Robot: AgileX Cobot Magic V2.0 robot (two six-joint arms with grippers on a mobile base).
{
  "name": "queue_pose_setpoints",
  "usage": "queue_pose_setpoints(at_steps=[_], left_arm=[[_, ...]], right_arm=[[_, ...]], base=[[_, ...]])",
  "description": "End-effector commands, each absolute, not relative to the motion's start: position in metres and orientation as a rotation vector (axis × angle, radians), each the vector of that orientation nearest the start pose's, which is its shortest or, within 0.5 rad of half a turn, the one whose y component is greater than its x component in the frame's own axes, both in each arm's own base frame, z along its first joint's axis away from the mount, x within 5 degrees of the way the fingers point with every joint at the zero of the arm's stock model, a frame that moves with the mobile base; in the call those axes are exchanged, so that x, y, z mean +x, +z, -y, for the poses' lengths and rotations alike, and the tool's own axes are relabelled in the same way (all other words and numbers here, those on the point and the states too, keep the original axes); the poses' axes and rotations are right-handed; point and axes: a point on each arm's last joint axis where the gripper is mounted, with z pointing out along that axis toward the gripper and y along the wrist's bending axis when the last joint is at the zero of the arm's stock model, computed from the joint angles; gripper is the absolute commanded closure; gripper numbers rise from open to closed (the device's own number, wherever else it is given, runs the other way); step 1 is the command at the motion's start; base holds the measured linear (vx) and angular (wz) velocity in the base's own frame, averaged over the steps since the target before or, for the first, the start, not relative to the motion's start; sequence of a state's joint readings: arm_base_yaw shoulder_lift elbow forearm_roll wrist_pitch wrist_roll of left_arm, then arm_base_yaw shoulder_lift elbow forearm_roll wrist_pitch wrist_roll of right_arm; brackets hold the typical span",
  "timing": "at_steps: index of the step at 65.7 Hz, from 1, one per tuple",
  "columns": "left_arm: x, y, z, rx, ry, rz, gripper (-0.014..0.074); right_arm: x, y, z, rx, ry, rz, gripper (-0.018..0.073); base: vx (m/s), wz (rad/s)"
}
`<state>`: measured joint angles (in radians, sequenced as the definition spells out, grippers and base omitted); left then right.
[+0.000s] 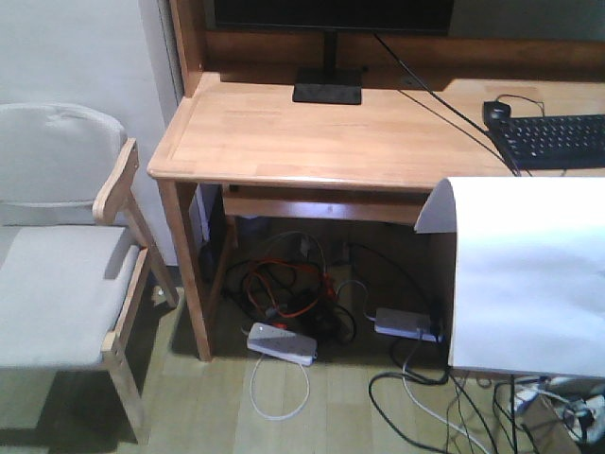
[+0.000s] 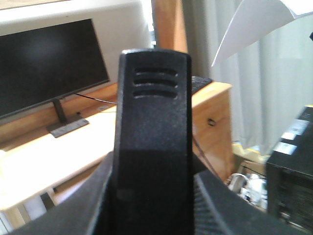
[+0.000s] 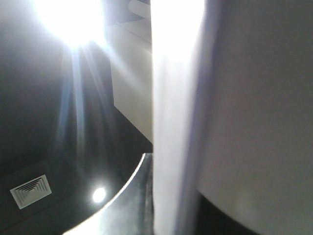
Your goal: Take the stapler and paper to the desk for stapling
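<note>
The stapler (image 2: 152, 122) is nearest in the left wrist view. Its black, grainy body stands upright down the middle of the frame, with three short slots near its top. The left gripper (image 2: 154, 196) is clamped on it low down, its dark fingers (image 2: 93, 210) pressing in from the lower left and lower right corners. At the right edge sits a black box (image 2: 293, 166) with small white labels.

In the right wrist view the paper (image 3: 244, 107) hangs so close that it fills the right half of the frame, blurred and washed out by a ceiling light (image 3: 71, 17) at upper left. The right gripper is closed on the sheet.

In the front view the white sheet is held up in the air at lower right, off the desk (image 1: 312, 142) and overlapping its front right edge. The sheet's upper left corner curls over.

A grey-cushioned wooden chair (image 1: 57, 274) stands at left. Under the desktop lie tangled cables (image 1: 288, 284) and a white power strip (image 1: 282, 343).

Farther back on the wood are a black keyboard (image 1: 553, 140) and a mouse (image 1: 496, 112) at upper right. The monitor (image 1: 331, 14) stands on its flat base at top centre.
</note>
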<state>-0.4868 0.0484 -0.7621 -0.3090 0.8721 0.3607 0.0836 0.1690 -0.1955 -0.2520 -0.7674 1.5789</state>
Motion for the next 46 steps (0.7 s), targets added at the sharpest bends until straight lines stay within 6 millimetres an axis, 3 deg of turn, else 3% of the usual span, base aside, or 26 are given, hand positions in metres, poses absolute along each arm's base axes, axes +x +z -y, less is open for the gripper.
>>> queue_pose_setpoints(at_steps=[1,46], left_arm=[[-0.0376,0.3833,0.0032,0.623,-0.468,-1.385,0.0603],[-0.0376,0.3834,0.0032,0.623,-0.468,-1.385,0.0603]], right_arm=[[0.0280,0.3373,-0.0182,0.291,1.476,-0.679,0.0562],[0.0280,0.3373,-0.0182,0.291,1.476,-0.679,0.0562]], base=[[0.43,0.05],[0.40,-0.07]])
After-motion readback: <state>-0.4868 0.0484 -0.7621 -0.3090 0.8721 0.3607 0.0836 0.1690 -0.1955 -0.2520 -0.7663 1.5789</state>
